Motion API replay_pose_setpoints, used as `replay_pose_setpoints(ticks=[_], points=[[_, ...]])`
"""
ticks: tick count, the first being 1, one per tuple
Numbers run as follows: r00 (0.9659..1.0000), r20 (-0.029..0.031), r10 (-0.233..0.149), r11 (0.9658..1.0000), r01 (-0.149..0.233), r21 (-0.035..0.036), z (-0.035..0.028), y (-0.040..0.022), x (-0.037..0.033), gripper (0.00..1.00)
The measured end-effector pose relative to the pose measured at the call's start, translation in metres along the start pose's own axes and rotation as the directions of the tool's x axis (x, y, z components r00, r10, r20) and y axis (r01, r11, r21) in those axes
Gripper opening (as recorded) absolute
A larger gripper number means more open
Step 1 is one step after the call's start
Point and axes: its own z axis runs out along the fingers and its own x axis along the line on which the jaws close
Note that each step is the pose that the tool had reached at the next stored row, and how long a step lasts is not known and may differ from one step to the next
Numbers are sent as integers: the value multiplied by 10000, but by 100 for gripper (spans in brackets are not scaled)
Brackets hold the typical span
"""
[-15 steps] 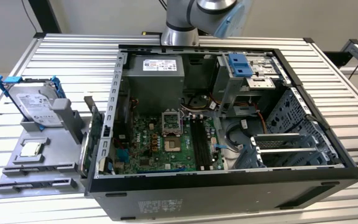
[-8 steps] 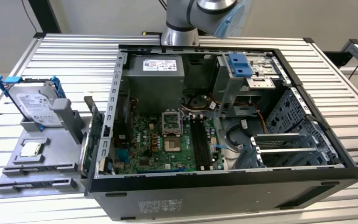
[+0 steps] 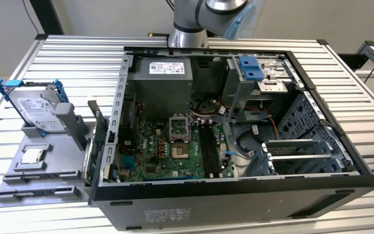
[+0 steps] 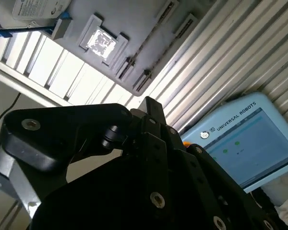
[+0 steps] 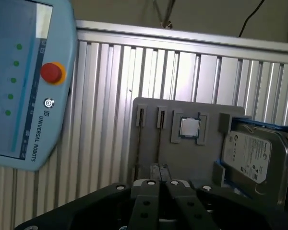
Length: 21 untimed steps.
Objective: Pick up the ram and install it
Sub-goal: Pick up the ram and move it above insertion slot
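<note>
Grey plastic parts tray (image 3: 50,168) sits at the lower left of the exterior view, just beside the open black computer case (image 3: 239,204) on the slatted aluminium table (image 3: 76,53). That tray is where the ram (image 5: 159,143) seems to be. I take it for the thin dark stick seen edge-on in the narrow groove right next to the small square silver chip (image 5: 189,127), though honestly I can't tell which of the two grooves is actually filled. The silver hard drive in its blue frame (image 5: 253,154) stands on the chip's other side. The black gripper (image 5: 162,178) hangs well above the tray, jaws looking pinched together with nothing between them, so nothing's picked up yet. For the pickup I'd say open up wide enough first and square the jaws across the stick's flat faces. Then come straight down around its middle and lift straight up, so it doesn't bind in the groove or clip the chip.
</note>
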Motion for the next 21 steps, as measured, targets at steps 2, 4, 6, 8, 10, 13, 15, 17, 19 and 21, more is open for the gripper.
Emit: replay_pose_setpoints(ticks=[2, 4, 6, 8, 10, 13, 15, 17, 19, 21], points=[[10000, 1, -7, 10000, 7, 0, 0, 0, 0, 0], [10000, 1, -10, 10000, 10, 2, 0, 0, 0, 0], [10000, 0, -12, 10000, 12, 2, 0, 0, 0, 0], [10000, 1, -14, 10000, 14, 3, 0, 0, 0, 100], [10000, 1, -17, 10000, 17, 5, 0, 0, 0, 100], [10000, 0, -19, 10000, 19, 6, 0, 0, 0, 100], [10000, 0, -21, 10000, 21, 7, 0, 0, 1, 100], [10000, 0, -23, 10000, 23, 8, 0, 0, 0, 100], [10000, 0, -25, 10000, 25, 9, 0, -1, 0, 100], [10000, -1, -24, 10000, 24, 9, 0, 0, 1, 100]])
